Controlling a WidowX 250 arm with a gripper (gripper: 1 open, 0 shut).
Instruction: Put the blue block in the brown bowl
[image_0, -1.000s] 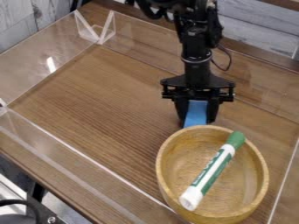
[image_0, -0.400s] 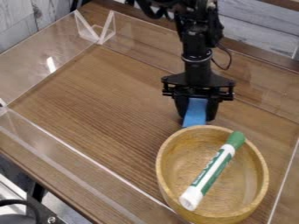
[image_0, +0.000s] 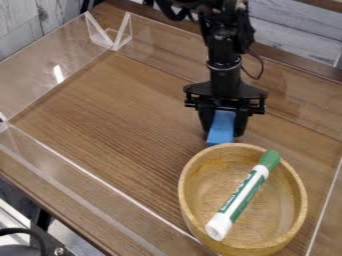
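Camera view | claw clamped on blue block, low over desk just behind brown bowl | risk: block clips thick rim on low carry, or lands on marker and bounces out

The small blue block is held in the gripper low over the table just behind the wide brown bowl.
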